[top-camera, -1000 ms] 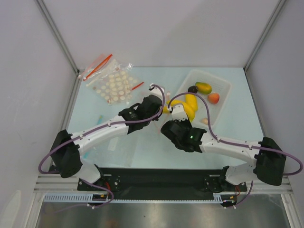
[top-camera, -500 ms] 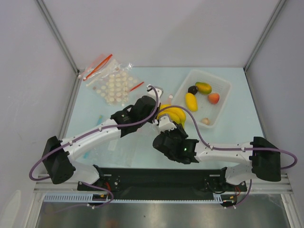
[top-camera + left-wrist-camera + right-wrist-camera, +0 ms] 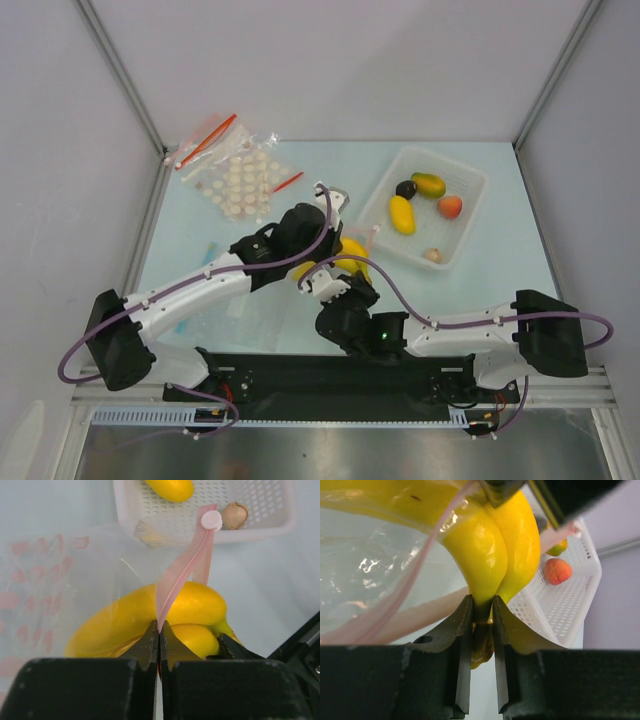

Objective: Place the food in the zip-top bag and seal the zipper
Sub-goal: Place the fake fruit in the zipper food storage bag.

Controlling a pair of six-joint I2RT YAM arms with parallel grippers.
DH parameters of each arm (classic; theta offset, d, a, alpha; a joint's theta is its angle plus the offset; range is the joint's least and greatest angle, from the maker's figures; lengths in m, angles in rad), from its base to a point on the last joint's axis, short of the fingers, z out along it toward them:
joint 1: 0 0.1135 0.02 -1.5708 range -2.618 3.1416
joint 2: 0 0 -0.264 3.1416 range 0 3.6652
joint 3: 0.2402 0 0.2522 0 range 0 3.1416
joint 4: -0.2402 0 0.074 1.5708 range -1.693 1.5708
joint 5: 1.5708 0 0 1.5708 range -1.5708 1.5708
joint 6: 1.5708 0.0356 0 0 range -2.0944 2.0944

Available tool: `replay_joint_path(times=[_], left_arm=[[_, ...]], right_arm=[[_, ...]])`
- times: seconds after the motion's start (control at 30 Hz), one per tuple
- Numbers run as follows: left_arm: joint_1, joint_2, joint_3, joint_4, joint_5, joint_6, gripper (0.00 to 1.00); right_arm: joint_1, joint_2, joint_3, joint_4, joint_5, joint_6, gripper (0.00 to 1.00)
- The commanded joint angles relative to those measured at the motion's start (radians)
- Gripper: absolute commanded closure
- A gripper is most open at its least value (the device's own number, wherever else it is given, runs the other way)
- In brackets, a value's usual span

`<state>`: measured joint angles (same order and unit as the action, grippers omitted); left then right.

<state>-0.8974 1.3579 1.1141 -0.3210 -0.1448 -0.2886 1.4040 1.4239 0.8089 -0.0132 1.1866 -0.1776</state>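
1. Left gripper [image 3: 159,630]: jaws fully closed, pinching the pink zipper [image 3: 172,577] of the bag [image 3: 45,580]. The strip rises from the fingertips toward the basket [image 3: 125,510] and ends in a round pale tab.

2. Right gripper [image 3: 481,611]: jaws slightly apart, clamped on the stem end of the banana [image 3: 495,545]. Both fingers touch the stem.

3. Banana: held off the table [image 3: 300,165] between the 2 grippers, near the centre of the workspace and just left of the basket. It sits at the bag mouth. Clear film with pink dots covers its left part in the left wrist view, and the zipper crosses in front of it. How far it sits inside the bag cannot be determined.

4. Bag: the mouth edge is lifted by the left gripper, and the film drapes over the banana's upper left in the right wrist view.

5. Basket contents, top view:
- mango [image 3: 428,184] and purple piece [image 3: 406,188], side by side at the far end
- peach [image 3: 450,207], just right of them
- yellow piece [image 3: 401,213], near the left wall
- beige piece [image 3: 432,256], at the near corner

6. Disc bag [image 3: 235,175]: lies flat at the far left of the table, well apart from both grippers.
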Motion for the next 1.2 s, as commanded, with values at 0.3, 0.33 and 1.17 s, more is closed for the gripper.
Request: replay_joint_path(times=[0.3,0.33,1.17], left_arm=[[-0.031,0.007,-0.008,0.046,0.215,0.003,1.0],[-0.031,0.009,-0.011,0.051,0.215,-0.003,1.0],[0.075,-0.134,-0.095,0.086,-0.005,-0.075,1.0]], right_arm=[[0.013,-0.08,-0.027,0.133,-0.093,-0.065,0.71],[0.013,-0.088,-0.03,0.134,-0.085,-0.062,0.67],[-0.042,-0.379,-0.089,-0.1,-0.544,0.204,0.41]])
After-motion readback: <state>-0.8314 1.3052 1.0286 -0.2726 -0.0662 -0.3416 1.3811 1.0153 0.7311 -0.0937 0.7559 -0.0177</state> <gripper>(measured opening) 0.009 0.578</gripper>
